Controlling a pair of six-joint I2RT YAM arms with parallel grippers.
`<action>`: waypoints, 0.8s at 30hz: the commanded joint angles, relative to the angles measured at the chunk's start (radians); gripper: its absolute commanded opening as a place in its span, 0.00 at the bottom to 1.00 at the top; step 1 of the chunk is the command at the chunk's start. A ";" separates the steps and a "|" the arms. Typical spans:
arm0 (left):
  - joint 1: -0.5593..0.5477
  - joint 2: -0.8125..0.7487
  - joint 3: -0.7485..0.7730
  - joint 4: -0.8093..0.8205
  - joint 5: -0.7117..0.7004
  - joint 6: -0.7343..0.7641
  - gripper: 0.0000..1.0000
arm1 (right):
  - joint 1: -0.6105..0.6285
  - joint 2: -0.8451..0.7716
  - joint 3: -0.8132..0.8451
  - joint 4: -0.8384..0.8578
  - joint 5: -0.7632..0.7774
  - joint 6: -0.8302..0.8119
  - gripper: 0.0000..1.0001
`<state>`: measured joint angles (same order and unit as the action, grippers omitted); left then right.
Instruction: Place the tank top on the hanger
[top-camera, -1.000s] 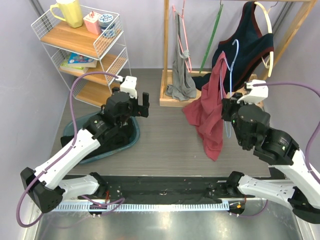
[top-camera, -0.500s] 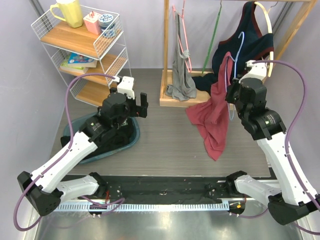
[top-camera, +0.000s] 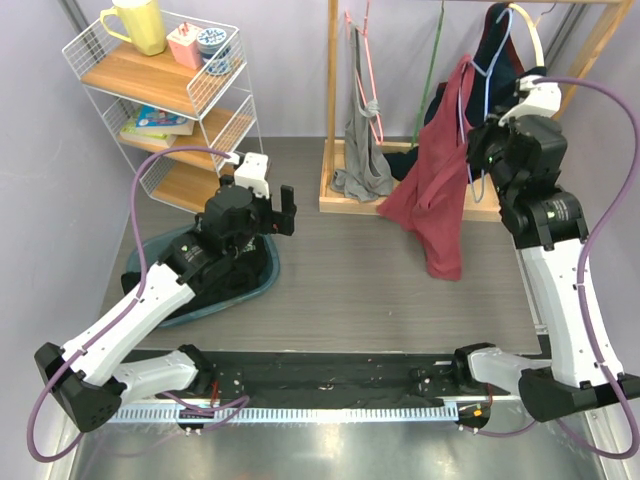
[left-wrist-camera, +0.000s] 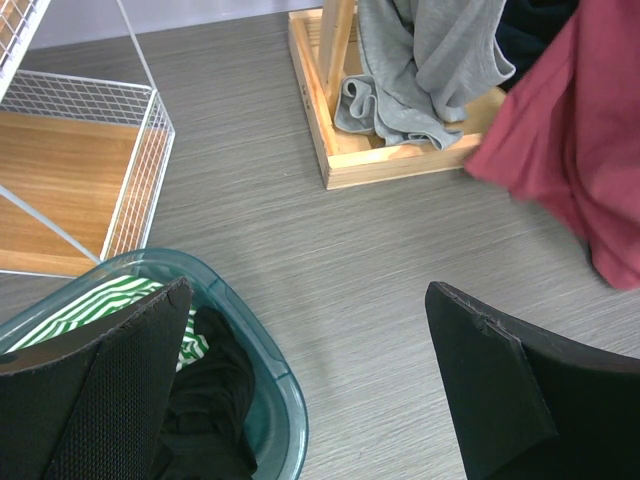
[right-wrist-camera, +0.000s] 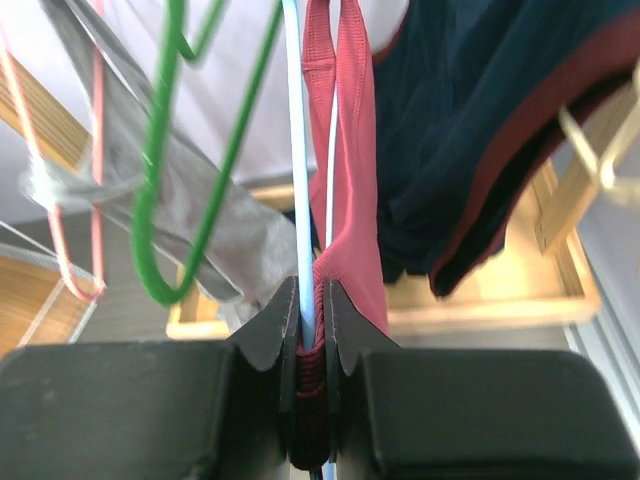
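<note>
The maroon tank top hangs draped over the thin light-blue hanger, held high near the wooden rack. My right gripper is shut on the hanger wire and the top's bunched fabric together; in the right wrist view the blue wire and red straps rise from between my fingers. The top's lower edge also shows in the left wrist view. My left gripper is open and empty over the teal basket's right edge.
A wooden rack holds a grey garment, pink hanger, green hanger and navy garment with red trim. The teal basket holds dark and striped clothes. A white wire shelf stands at back left.
My right arm has lifted the hanger and tank top up and back toward the rack's rail. The top's hem has risen off the table. The left arm has hardly moved.
</note>
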<state>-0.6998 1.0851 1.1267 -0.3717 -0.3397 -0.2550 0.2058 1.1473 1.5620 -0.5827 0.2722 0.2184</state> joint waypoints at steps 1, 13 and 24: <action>0.003 -0.014 -0.004 0.028 0.007 -0.004 1.00 | -0.025 0.026 0.147 0.096 -0.057 -0.030 0.01; 0.003 -0.027 -0.002 0.028 0.008 -0.003 1.00 | -0.132 0.226 0.388 0.087 -0.177 -0.037 0.01; 0.003 -0.017 0.001 0.024 0.019 -0.001 1.00 | -0.194 0.324 0.435 0.133 -0.314 0.012 0.01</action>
<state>-0.6998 1.0832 1.1267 -0.3721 -0.3382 -0.2550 0.0128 1.4708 1.9305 -0.5522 0.0326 0.2073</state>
